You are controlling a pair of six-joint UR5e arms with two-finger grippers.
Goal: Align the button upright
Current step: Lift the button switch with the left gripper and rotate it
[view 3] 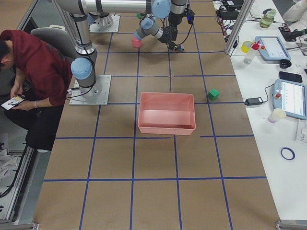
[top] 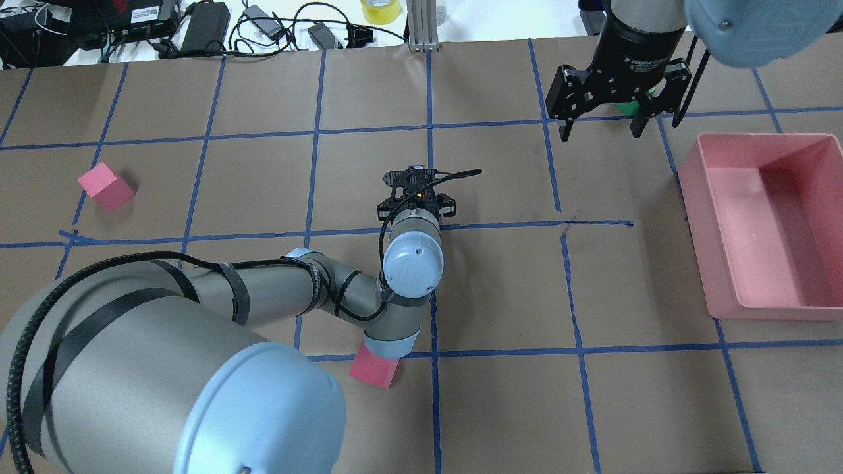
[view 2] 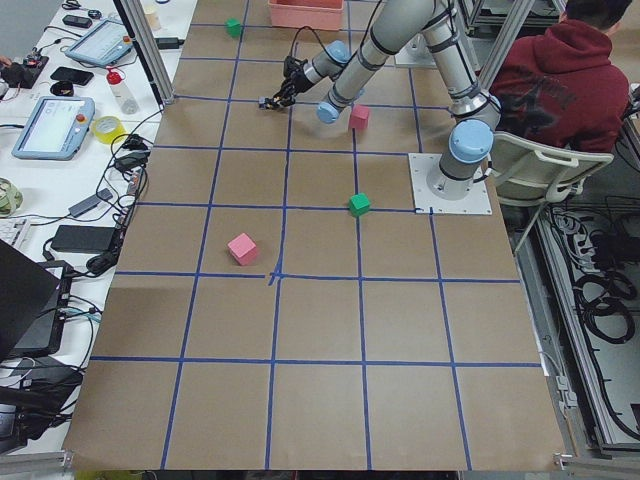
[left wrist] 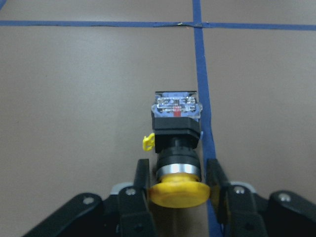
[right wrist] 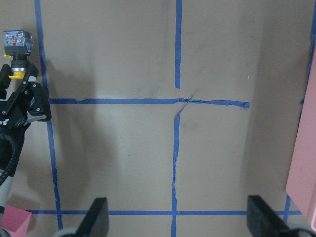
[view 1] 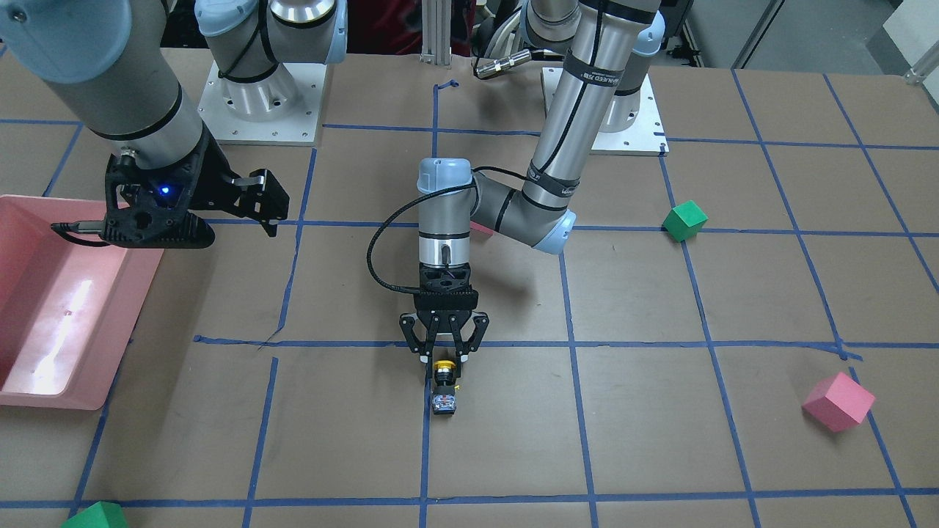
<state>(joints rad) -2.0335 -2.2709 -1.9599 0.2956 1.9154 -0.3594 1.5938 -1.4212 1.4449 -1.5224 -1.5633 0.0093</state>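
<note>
One button lies sideways on the table, its yellow cap pinched between the partly closed left fingers. The right fingers are wide apart, empty. Away from both: two pink cubes, two green cubes.

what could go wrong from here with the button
The left gripper pinches only the rounded yellow cap of the button, so it may slip or swing when lifted. The button lies on its side with the blocky base sticking out; set down tilted, it could topple over.
</note>
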